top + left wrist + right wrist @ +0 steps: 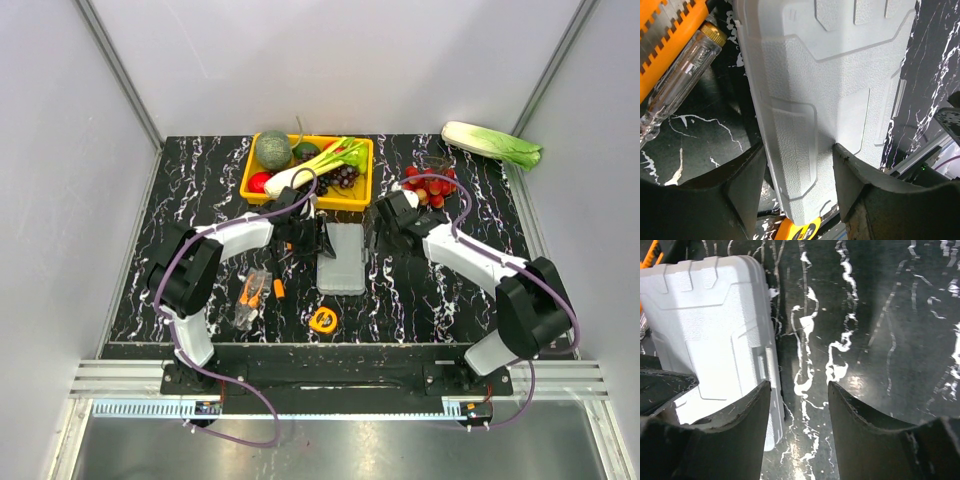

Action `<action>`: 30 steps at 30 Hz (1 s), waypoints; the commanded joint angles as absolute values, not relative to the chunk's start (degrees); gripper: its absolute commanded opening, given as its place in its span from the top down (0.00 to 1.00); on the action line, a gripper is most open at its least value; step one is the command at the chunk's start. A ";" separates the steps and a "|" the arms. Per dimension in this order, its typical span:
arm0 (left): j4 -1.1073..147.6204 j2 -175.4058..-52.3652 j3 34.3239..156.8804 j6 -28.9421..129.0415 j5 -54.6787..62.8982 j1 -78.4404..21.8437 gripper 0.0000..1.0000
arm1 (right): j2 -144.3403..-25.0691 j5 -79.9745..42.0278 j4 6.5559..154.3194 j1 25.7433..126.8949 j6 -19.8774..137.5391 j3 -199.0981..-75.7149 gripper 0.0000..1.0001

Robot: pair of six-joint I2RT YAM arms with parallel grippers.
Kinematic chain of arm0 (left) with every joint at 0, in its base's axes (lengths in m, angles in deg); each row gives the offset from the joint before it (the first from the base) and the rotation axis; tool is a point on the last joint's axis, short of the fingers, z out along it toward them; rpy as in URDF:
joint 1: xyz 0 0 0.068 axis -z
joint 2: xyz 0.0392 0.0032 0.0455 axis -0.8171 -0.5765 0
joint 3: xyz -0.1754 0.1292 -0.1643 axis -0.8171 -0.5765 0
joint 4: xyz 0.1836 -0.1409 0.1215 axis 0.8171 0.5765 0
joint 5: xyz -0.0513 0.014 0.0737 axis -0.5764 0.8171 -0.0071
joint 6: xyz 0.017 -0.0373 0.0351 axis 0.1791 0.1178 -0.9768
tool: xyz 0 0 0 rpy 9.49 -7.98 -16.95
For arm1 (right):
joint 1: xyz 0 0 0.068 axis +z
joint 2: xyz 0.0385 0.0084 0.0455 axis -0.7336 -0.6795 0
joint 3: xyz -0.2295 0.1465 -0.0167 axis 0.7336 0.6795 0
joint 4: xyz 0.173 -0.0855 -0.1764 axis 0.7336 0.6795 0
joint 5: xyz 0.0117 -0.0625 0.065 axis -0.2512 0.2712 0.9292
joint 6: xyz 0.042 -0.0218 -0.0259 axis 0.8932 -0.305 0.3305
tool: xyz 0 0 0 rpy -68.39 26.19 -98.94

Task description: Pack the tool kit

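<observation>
A: Where's the case (340, 260)?
B: Shut and flat on the table (430, 300), tape (322, 320) just on its near side, pliers (252, 293) to its left.
A: And the grippers?
B: Left gripper (800, 150) spread over the case's left edge; right gripper (799, 385) open, empty, at its right edge.

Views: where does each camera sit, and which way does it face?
Top: above, behind the arms, looking down on the table; both arms show.
Left wrist: on the left arm, looking past left fingers at the case.
Right wrist: on the right arm, past right fingers at case and table.
All share the case.
</observation>
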State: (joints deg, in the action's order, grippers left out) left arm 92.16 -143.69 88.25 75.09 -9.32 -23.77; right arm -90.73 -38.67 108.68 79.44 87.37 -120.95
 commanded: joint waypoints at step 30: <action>100.67 -143.07 92.60 69.58 -4.68 -23.51 0.40 | -98.98 -31.54 99.00 79.01 87.00 -118.11 0.64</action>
